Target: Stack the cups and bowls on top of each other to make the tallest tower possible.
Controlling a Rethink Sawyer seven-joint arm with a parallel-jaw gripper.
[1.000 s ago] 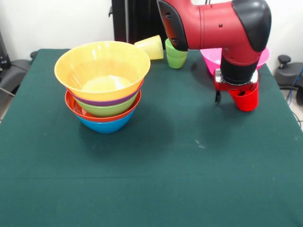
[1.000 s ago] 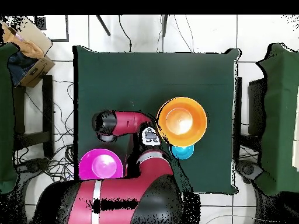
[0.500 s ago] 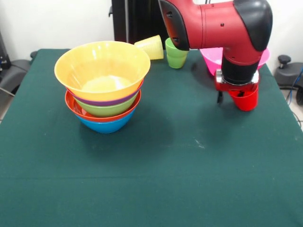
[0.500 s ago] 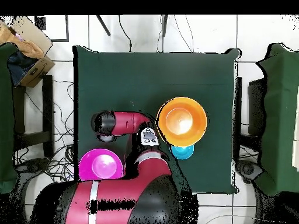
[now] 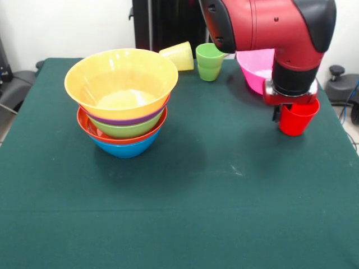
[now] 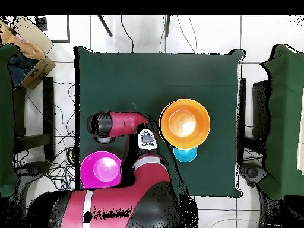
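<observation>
We see a dark green tabletop point(image 5: 185, 190) against a pale wall. On one side stands the tower point(image 5: 122, 101): a large yellow-orange bowl point(image 5: 120, 78) nested on purple, green, red-orange and blue bowls. At the far edge a yellow cup point(image 5: 178, 55) lies on its side next to an upright green cup point(image 5: 208, 62). A pink bowl point(image 5: 256, 68) sits near them. The red and black arm's hand point(image 5: 293, 106) reaches down into a red cup point(image 5: 296, 117); it grips the cup. From overhead, a small blue bowl point(image 6: 185, 154) shows just beside the tower.
</observation>
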